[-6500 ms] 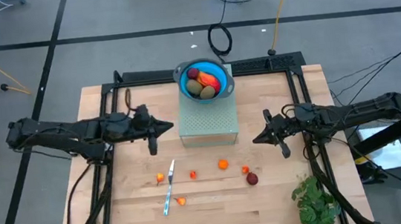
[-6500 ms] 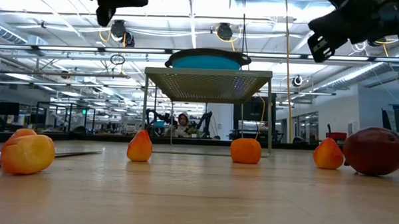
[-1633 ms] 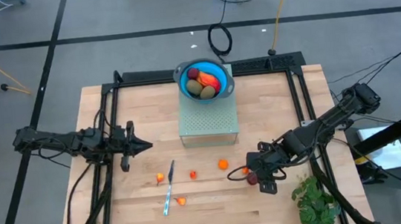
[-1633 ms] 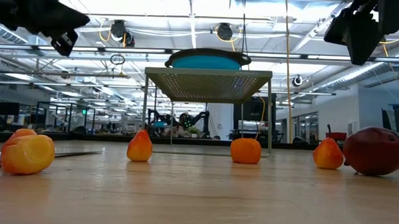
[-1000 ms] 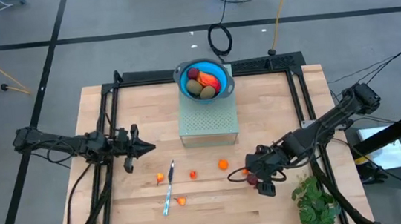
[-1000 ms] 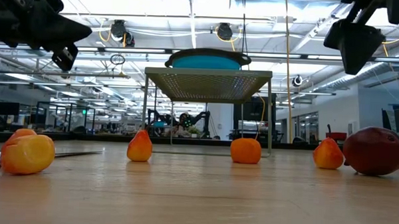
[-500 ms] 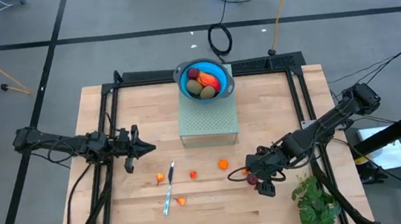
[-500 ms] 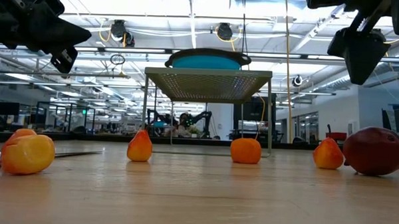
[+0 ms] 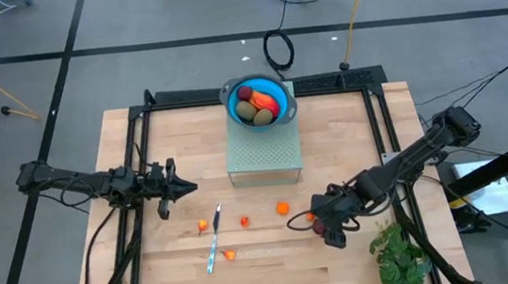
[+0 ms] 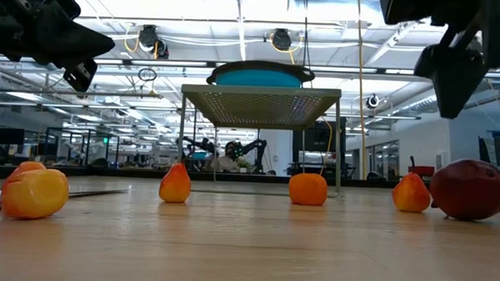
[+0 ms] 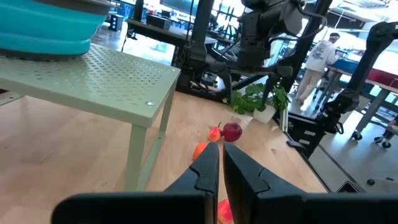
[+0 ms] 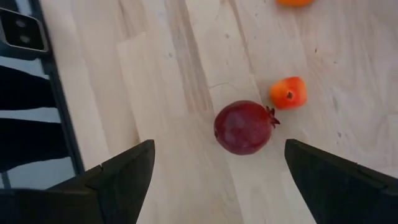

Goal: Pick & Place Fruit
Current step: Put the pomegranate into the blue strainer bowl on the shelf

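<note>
Right tool [image 12: 214,171] hung over the maroon ball [image 12: 244,127], fingers wide apart, ball lying on the bench [image 9: 350,151] beside a small red-orange piece [image 12: 288,93]. Left tool [image 9: 186,188] waited at bench's left, fingers together.

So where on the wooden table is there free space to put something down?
Free: the bare wood of the light wooden table left of the green perforated stand, and the near strip below the slim silver knife. Crowded: around the dark red pomegranate, under the open right gripper.
</note>
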`<action>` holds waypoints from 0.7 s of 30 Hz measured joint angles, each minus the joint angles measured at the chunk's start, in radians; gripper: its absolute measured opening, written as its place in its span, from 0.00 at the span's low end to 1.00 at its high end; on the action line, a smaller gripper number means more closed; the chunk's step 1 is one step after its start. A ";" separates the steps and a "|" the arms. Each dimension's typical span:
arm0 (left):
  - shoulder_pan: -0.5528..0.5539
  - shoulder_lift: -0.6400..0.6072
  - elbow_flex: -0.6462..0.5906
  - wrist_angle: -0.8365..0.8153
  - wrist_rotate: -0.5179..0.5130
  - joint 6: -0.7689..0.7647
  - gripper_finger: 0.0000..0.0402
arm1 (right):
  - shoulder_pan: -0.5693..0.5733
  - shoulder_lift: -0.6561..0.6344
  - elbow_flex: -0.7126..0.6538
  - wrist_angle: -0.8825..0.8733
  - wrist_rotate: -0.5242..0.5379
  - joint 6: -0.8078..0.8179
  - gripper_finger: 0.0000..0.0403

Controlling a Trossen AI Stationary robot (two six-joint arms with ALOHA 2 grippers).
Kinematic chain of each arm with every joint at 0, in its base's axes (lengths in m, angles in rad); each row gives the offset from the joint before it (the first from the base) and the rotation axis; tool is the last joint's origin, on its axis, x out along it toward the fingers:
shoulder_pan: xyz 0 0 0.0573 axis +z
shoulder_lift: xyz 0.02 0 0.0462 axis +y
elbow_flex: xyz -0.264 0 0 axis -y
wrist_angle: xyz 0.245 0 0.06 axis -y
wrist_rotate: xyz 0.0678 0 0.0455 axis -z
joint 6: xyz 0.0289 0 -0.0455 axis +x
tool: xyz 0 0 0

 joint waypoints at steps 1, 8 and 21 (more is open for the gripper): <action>0.000 0.000 0.000 0.000 0.000 0.000 0.05 | 0.000 0.009 0.000 -0.001 0.000 0.000 0.87; 0.000 0.000 0.000 -0.001 -0.001 0.000 0.05 | 0.000 0.081 0.000 0.001 -0.003 0.002 0.87; 0.000 0.000 0.000 -0.007 -0.001 -0.003 0.05 | 0.000 0.148 0.000 0.002 0.023 0.019 0.87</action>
